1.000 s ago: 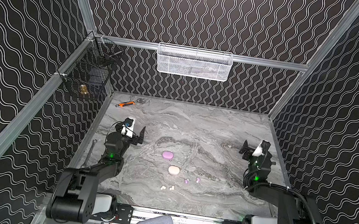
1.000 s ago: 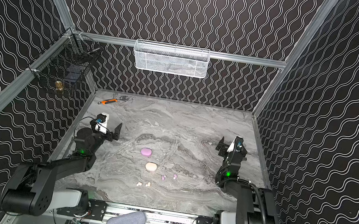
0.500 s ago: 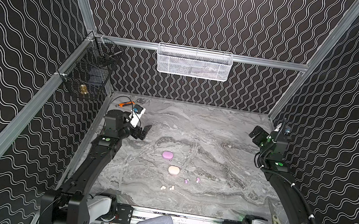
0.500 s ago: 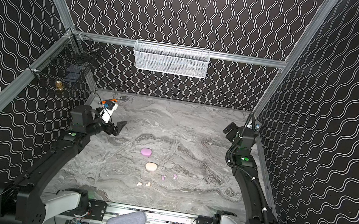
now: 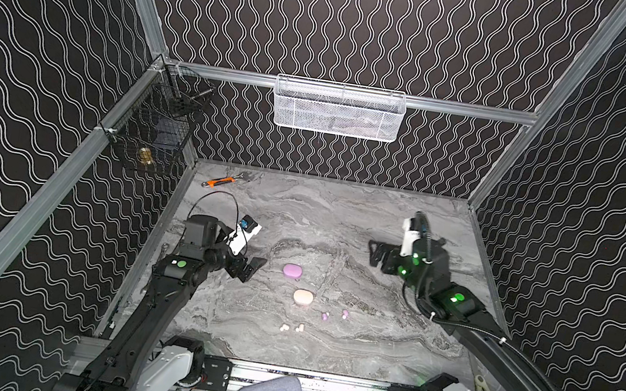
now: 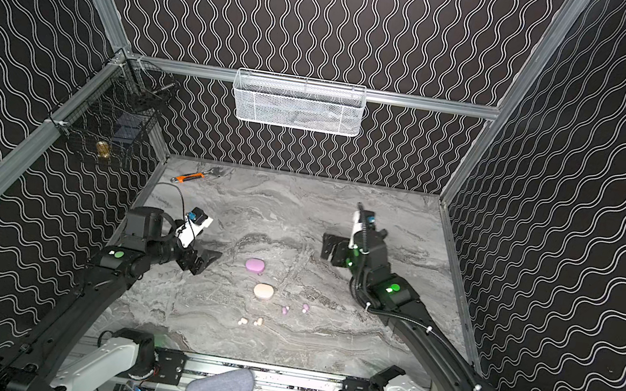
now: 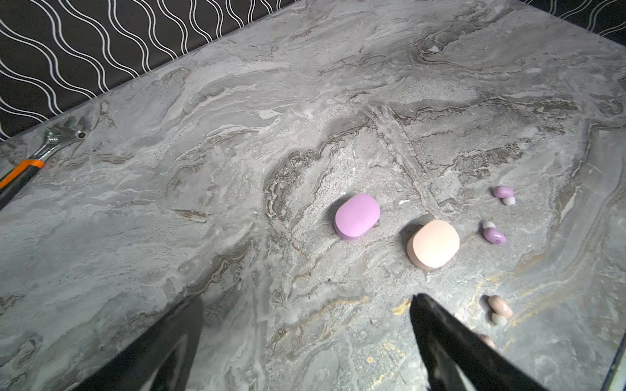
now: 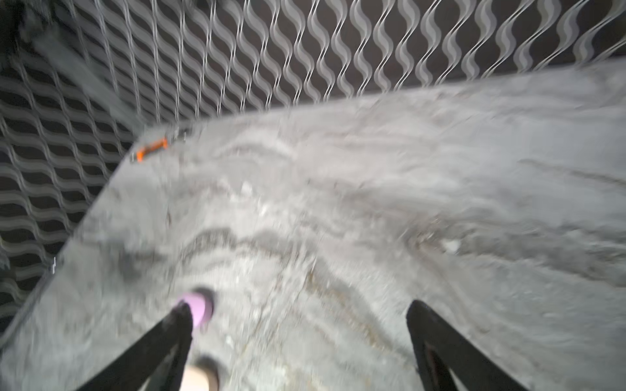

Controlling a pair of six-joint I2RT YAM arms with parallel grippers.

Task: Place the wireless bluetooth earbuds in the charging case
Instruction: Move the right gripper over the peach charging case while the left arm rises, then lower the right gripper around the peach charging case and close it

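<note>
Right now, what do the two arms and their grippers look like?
Both arms are black with white base housings. The left arm bears a green dot and a thin looping black cable; the right arm shows green lights and a ribbed black hose. The left gripper and right gripper are black and tapering, with white camera mounts.

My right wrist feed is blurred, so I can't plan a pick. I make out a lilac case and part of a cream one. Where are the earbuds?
Observer: All four lie loose on the table: lilac earbuds just right of the cream case, cream earbuds nearer the robot's base.
Operator: Are the cases open?
Observer: No, the left wrist view shows the lilac case and the cream one both shut.
Operator: Is the other arm holding anything?
Observer: No, the left gripper is open and empty, left of the lilac case in both top views.
</note>
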